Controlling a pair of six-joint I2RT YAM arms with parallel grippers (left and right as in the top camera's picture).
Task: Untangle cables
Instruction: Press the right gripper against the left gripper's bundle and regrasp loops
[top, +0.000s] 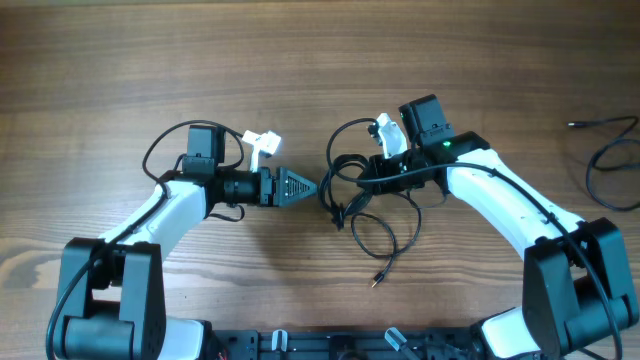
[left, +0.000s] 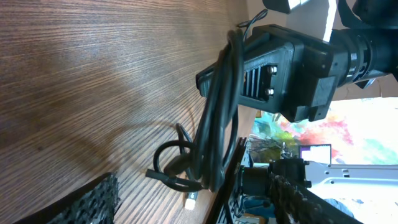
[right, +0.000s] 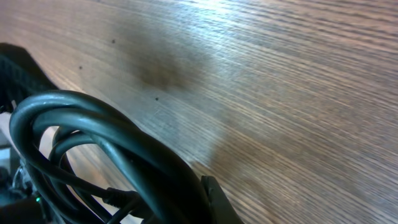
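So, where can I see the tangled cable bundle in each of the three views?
Overhead: the cable bundle is at the centre of the picture, at the right pincer.
Left wrist: the cable bundle runs through the centre, from top to bottom.
Right wrist: the cable bundle fills the lower left as thick loops, very near the camera.
Shared landmark: the wooden table.

Wooden table, colourful blur beyond
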